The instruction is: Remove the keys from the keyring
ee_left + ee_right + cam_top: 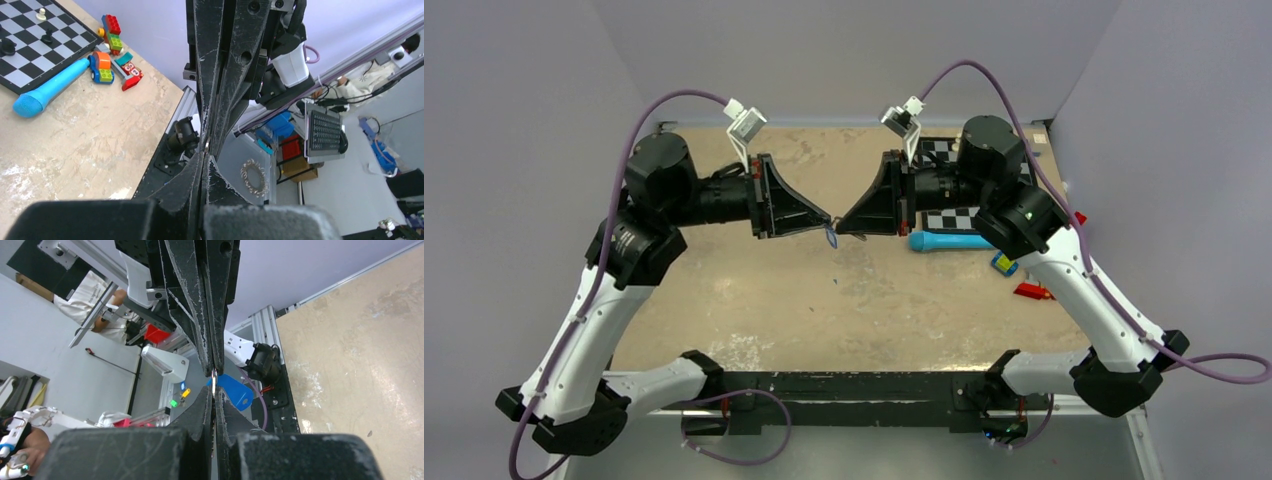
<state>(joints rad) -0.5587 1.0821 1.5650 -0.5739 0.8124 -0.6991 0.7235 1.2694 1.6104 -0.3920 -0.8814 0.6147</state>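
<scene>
- Count: two grippers, one bright blue oval plastic tag (pixel 829 238), one long light-blue tube-shaped tool (pixel 949 241), one small blue-and-yellow block (pixel 1003 263), one black-and-white chessboard (pixel 30 50). I cannot count the tiny thin grey metal keys (pixel 214 381); only a sliver shows.
- The left gripper (pixel 822 224) and right gripper (pixel 842 226) meet tip to tip in the air over the middle of the tan wooden table (pixel 754 290).
- Left jaws: pressed together, no gap, nipping the metal sliver at the very tips.
- Right jaws: also pressed together, clamped on the same sliver from the opposite side.
- The keys sit at that pinch point. The tag hangs at 6 o'clock of it in the top view, off the table.
- The tube lies at 3 o'clock of the fingertips, well apart. The block is at 4 o'clock of the tube.
- Hard to tell: which gripper has a key and which the ring, since the fingers cover the joint. The right arm cuts off part of the chessboard in the top view.
</scene>
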